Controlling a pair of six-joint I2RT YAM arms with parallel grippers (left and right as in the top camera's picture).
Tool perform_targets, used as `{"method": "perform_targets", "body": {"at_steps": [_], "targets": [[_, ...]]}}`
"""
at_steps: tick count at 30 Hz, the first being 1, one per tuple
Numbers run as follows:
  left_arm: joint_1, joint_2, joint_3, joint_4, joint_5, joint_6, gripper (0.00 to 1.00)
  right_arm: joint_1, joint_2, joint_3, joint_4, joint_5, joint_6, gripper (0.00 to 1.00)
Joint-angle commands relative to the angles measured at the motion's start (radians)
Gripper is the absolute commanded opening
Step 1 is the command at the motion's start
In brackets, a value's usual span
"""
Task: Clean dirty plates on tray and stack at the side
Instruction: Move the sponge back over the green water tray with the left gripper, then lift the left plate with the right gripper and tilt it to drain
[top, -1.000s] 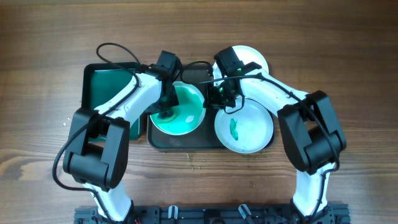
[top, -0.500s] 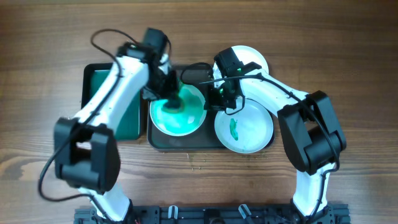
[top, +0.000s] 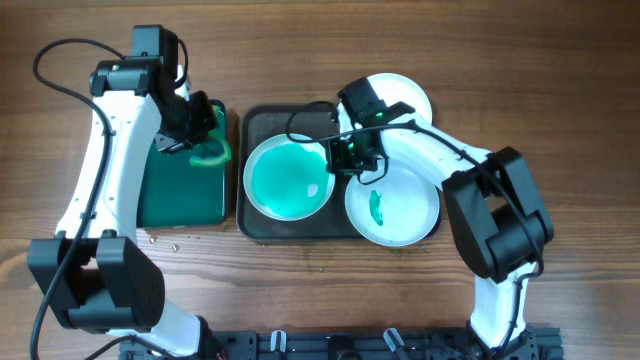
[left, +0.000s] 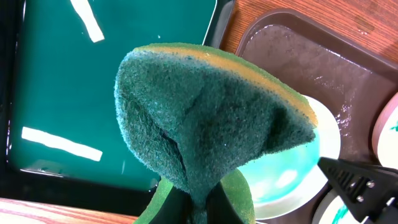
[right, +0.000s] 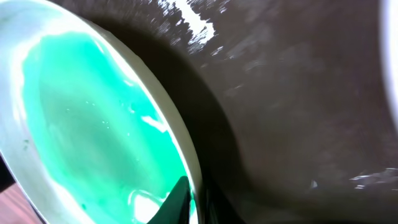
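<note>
Wood-grain counter (top: 560, 60) carries everything here. Nearest the robot's base lies the smeared plate (top: 412, 200), white with a small green streak left of its centre. It sits in the right part of the dark brown tray (top: 290, 228). Also inside the tray rests the coated plate (top: 288, 180), its whole face covered in teal-green liquid. The right hand (top: 345, 155) is at this plate's right rim. In the right wrist view its two dark fingertips (right: 180, 198) sit either side of the white edge, pinching it, with the wet tray floor behind. Left of the tray, touching or just beside it, stands the green basin (top: 175, 190), holding dark green liquid that reflects the lights. Farther back, the left hand (top: 200, 125) hangs over the basin's far right corner, pressed together on the sponge (left: 205, 118). The sponge's green scouring face is folded outward, with a yellow strip along its top. Farthest away, the clean plate (top: 405, 92) lies over the tray's far right corner, partly hidden by the right arm.
</note>
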Motion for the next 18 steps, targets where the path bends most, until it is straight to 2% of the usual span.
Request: {"method": "perform_targets", "body": {"at_steps": [1,8,13,18], "targets": [[0.003,-0.011,0.013,0.005,-0.013,0.017,0.04,0.032,0.013,-0.002,0.004,0.061,-0.013,0.04],[0.003,-0.011,0.013,0.005,-0.013,0.016,0.04,0.033,-0.091,0.0,-0.009,0.095,-0.014,0.04],[0.003,-0.011,0.013,0.005,-0.013,0.016,0.04,0.033,-0.271,0.0,-0.094,0.283,-0.014,0.04],[0.003,-0.011,0.013,0.005,-0.013,0.017,0.04,0.033,-0.375,0.0,-0.177,0.434,-0.015,0.04]]}}
